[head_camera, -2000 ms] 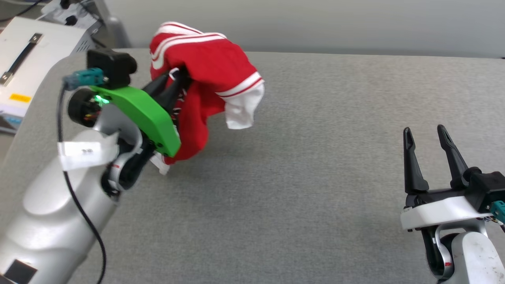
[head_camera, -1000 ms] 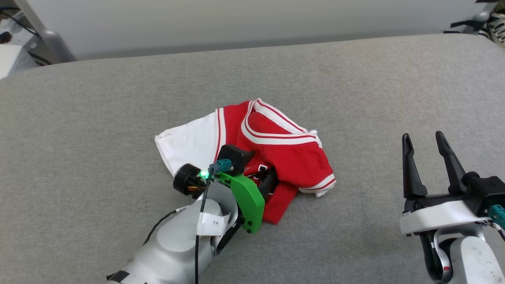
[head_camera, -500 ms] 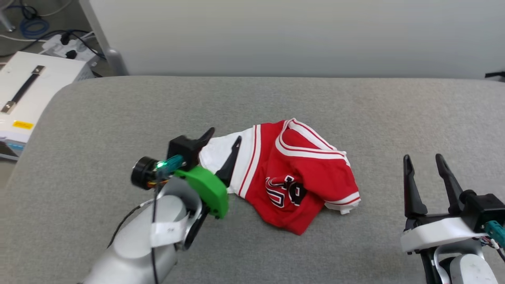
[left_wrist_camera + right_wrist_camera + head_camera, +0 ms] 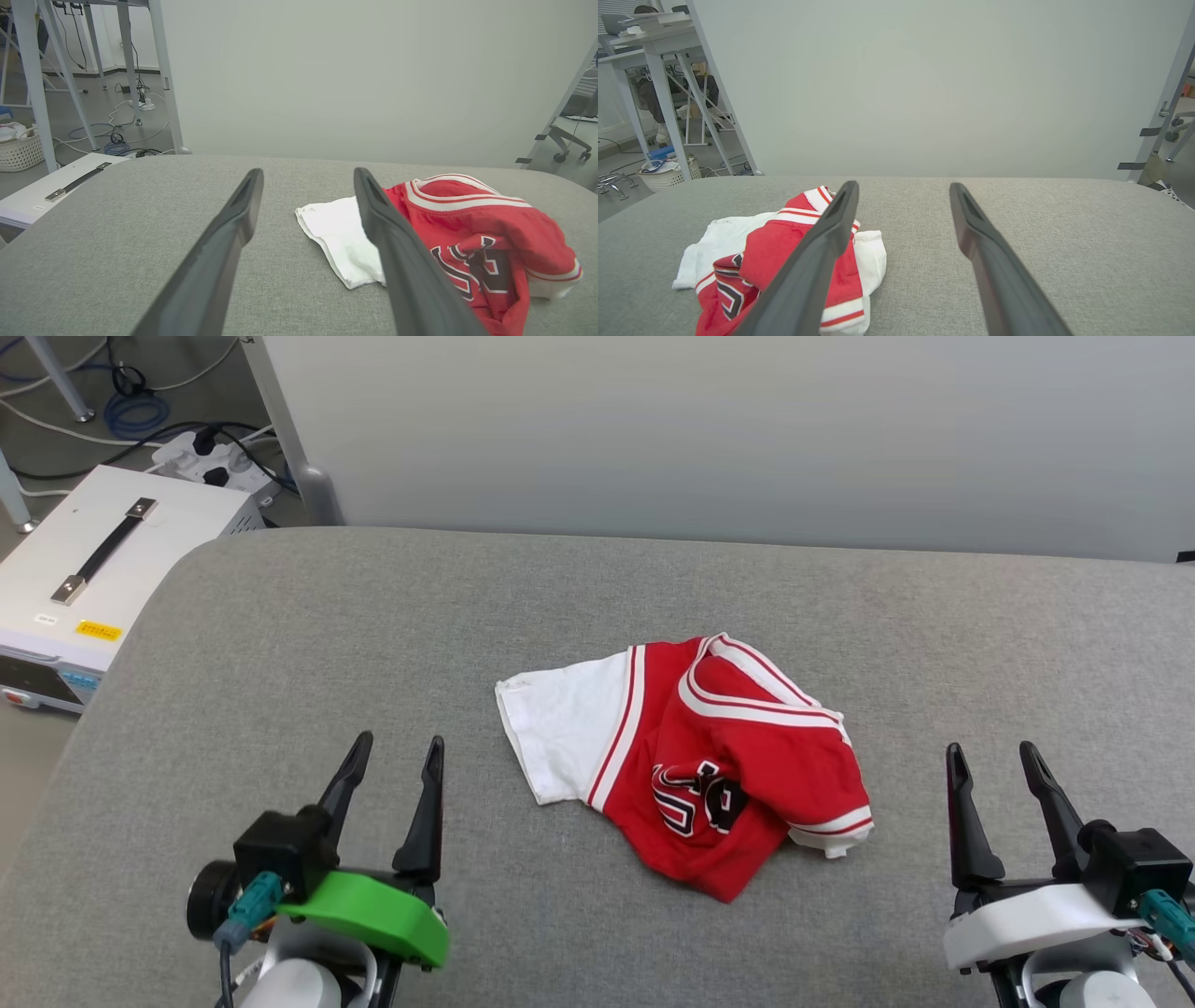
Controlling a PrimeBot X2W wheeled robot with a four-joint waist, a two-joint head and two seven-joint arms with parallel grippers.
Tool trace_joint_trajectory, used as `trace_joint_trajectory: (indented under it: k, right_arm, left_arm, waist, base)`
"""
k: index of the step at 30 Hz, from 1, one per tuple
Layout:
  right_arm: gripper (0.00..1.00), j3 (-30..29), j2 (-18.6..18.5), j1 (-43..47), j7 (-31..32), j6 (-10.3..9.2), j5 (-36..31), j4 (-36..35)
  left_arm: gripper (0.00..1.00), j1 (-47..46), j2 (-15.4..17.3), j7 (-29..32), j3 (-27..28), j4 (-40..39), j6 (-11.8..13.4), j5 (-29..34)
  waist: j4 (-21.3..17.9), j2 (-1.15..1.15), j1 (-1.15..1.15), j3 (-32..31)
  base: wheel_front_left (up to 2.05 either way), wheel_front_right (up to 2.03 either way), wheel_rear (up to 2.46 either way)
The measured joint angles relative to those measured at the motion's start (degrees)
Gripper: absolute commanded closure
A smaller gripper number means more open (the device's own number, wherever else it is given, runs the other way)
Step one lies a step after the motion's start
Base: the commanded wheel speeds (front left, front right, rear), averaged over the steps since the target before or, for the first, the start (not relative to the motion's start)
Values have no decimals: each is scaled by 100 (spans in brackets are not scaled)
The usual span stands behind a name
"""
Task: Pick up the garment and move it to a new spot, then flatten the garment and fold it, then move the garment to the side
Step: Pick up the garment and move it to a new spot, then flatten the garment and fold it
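**A:** The shirt (image 4: 709, 775) lies in a crumpled heap between our two claws. It sits ahead of both sets of fingertips and touches neither. How do we reckon it handles?

**B:** Light and limp, we think. It looks like soft knit cloth that will sag and bunch from whatever point we lift, with nothing to break. One white sleeve (image 4: 560, 737) lies flat on the side towards our left claw (image 4: 400, 740). The striped collar (image 4: 747, 695) humps up on the side away from both claws.

**A:** Where do we take hold?

**B:** We'd pinch edges, not the bulk. That means the flat sleeve's hem for the left, and the striped cuff nearest our right claw (image 4: 990, 747) for the right. Both claws stand spread wide and empty over the grey padded table (image 4: 280, 644). A single thin layer may slip, so we'd gather a small fold.
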Motion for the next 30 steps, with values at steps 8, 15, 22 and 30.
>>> trace_joint_trajectory:
  k: [8,15,22,30]
  right_arm:
    - [0,21,0,35,0,0,23,29]
    - [0,220,-75,45,308,0,-22,194]
    - [0,1057,-843,-22,2427,0,460,155]
    - [0,1883,-1608,-734,3754,0,989,-33]
  left_arm:
    - [0,289,-503,0,586,5,-495,515]
    - [0,304,-760,0,970,-22,-812,900]
    - [0,300,-1091,0,1189,-14,-1047,1184]
    - [0,133,-1254,0,1216,148,-1149,1367]
  waist:
    - [0,0,0,-7]
    - [-13,0,0,118]
    - [40,0,0,396]
    - [311,0,0,694]
  base:
    - [0,0,0]
    - [0,0,0]
    - [0,0,0]
    - [0,0,0]
